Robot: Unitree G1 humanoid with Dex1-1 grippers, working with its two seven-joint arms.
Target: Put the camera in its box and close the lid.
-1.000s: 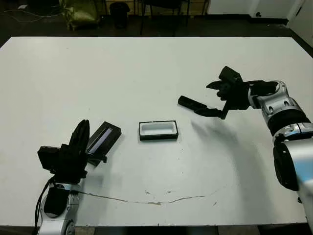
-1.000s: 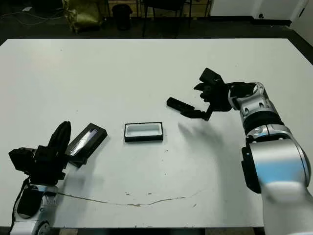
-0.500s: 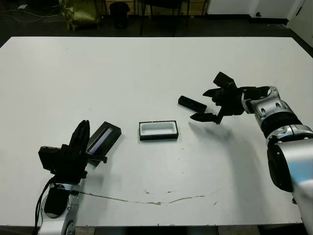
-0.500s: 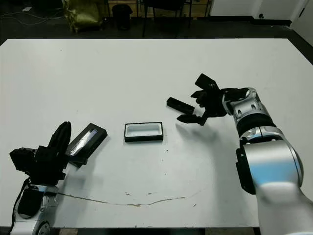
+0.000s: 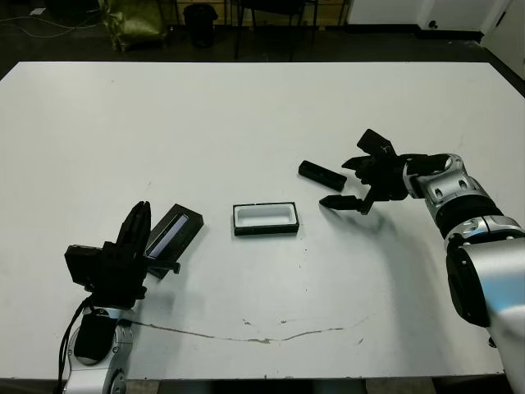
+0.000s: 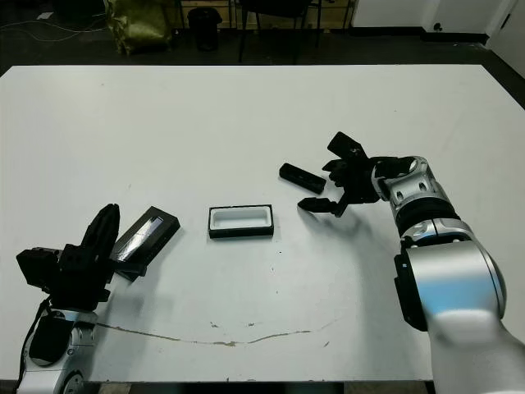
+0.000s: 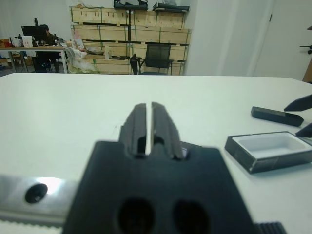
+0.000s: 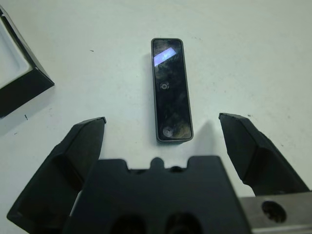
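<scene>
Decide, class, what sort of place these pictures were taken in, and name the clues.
Probably a workshop or lab with a storage area: beyond the white table stand wooden shelves stacked with boxes, an office chair, and a person at a desk.

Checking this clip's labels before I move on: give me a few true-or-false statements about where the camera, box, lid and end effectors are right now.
1. The camera lies on the table, outside the box. True.
2. The right end effector is shut on the camera. False: its fingers are spread wide with the camera between them, untouched.
3. The box is empty. True: only its white lining shows.
4. The lid is already on the box. False: it lies apart from it, beside the left end effector.
5. The left end effector is wide open. False: its fingers are shut together.
</scene>
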